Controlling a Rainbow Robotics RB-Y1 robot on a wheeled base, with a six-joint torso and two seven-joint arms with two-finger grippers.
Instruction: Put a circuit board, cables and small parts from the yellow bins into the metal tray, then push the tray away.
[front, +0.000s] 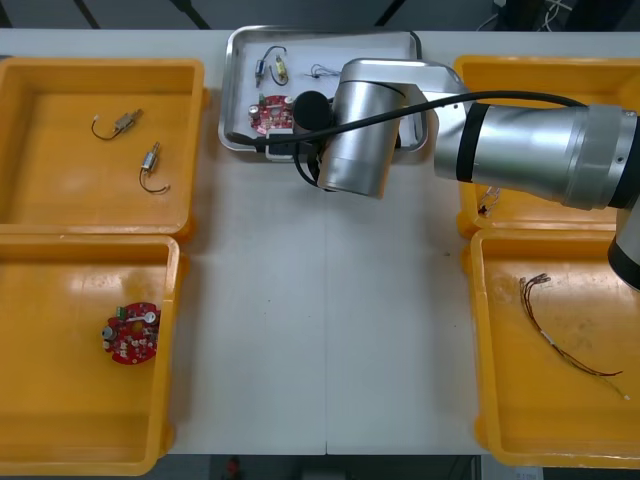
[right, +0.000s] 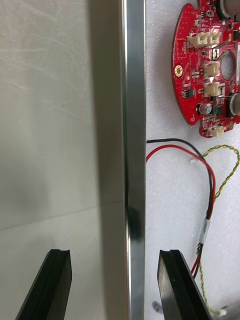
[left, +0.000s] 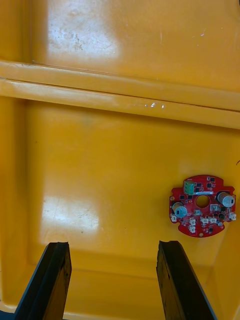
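Tray (front: 320, 31): lay at the far middle of the surface (front: 390, 330), between the bins; white inside.
Board (front: 270, 113): lay in the tray's near-left part, close to the rim.
Cables (right: 206, 231): red, black and twisted yellow-green leads lay on the tray floor, just beside the board.
Small parts (front: 282, 68): lay farther back in the tray.
Right tool (right: 114, 255): wide and holding nothing. It stood astride the tray's rim, one finger over the surface, the other over the tray floor.
Left tool (left: 114, 245): wide and holding nothing, over the left near bin (front: 60, 390).
Second board (left: 202, 205): lay flat in that bin.
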